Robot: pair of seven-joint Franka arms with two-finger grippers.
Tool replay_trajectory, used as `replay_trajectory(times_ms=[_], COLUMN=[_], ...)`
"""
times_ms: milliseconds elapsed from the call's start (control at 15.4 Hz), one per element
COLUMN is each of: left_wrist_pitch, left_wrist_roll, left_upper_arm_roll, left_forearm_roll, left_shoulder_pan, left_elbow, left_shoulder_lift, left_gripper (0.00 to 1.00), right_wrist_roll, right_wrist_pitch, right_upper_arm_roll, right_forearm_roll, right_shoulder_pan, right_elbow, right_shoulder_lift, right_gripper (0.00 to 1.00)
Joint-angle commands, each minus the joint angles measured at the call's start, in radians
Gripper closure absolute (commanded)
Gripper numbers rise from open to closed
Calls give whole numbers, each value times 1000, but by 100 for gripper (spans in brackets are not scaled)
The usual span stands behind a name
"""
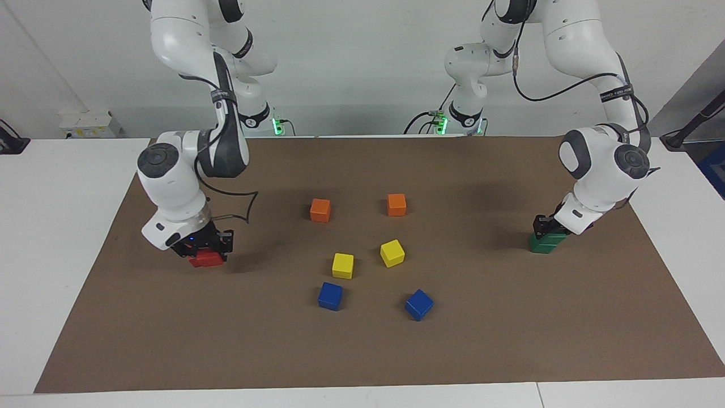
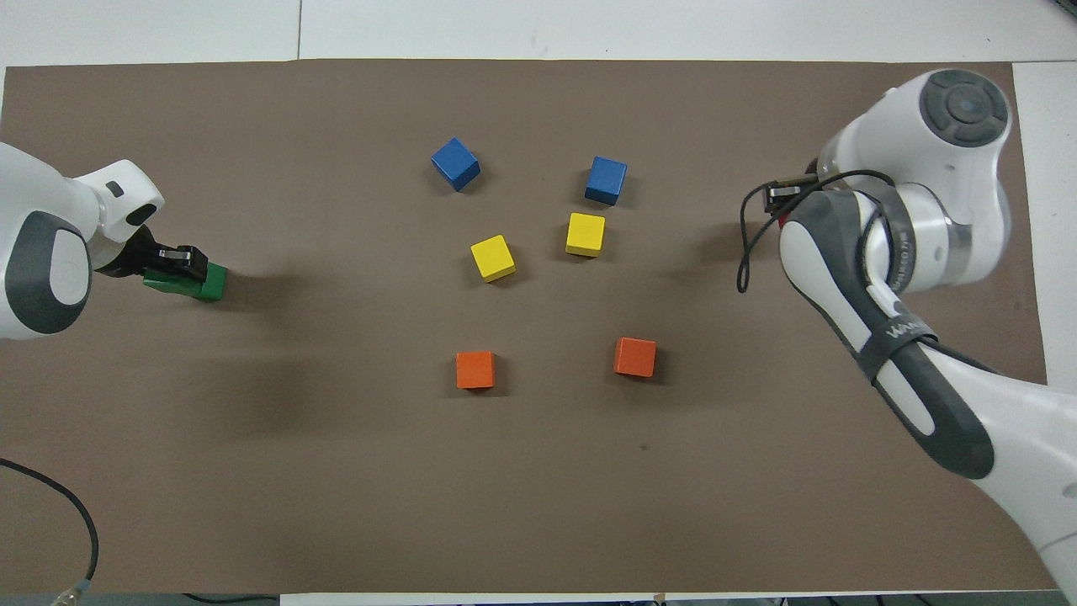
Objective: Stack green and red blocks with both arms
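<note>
My right gripper (image 1: 205,249) is shut on a red block (image 1: 206,259), low over the spot near the right arm's end of the mat where the other red block stood. I cannot tell the two red blocks apart there. In the overhead view the right arm hides them except for a red sliver (image 2: 782,221) beside the right gripper (image 2: 781,199). My left gripper (image 1: 545,224) (image 2: 180,258) is shut on a green block (image 1: 558,238) (image 2: 167,280), which rests slightly offset on the second green block (image 1: 540,245) (image 2: 214,285) at the left arm's end.
Two orange cubes (image 1: 320,210) (image 1: 396,204), two yellow cubes (image 1: 342,265) (image 1: 392,253) and two blue cubes (image 1: 330,296) (image 1: 418,304) lie in the middle of the brown mat (image 1: 510,340), between the two arms.
</note>
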Motion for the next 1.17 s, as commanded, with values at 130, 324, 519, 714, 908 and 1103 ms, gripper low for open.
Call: replay_trajectory(times_ms=[130,324,519,714,908,1103], left_wrist_pitch=[53,74,61,-12,-200,-352], left_wrist_roll=[35,36,44,43,21,-45], left_upper_arm_roll=[6,6,6,6,7,0], left_forearm_roll=[-5,-5,-5,-5,-5,-5], left_shoulder_pan=[-6,-6,-6,-6,-3,-8], left_elbow=[-63,-82,-80,-51,89,176], left_shoulder_lift=[-17,-21,-23,-61,-96,-155], left_gripper=[59,0,0,0,0,0], right_wrist_roll=[-239,-262,-286,-299,-270,-265], right_wrist_pitch=[163,168,173,192,194,196], right_upper_arm_roll=[18,18,19,19,19,19], right_forearm_roll=[-10,-10,-10,0,7,8], right_shoulder_pan=[-71,-74,-86,-99,-98,-98], right_elbow=[-191,-193,-193,-194,-193,-193], right_shoulder_lift=[-76,-78,-78,-76,-76,-76], right_gripper=[100,100,100,100,100,32])
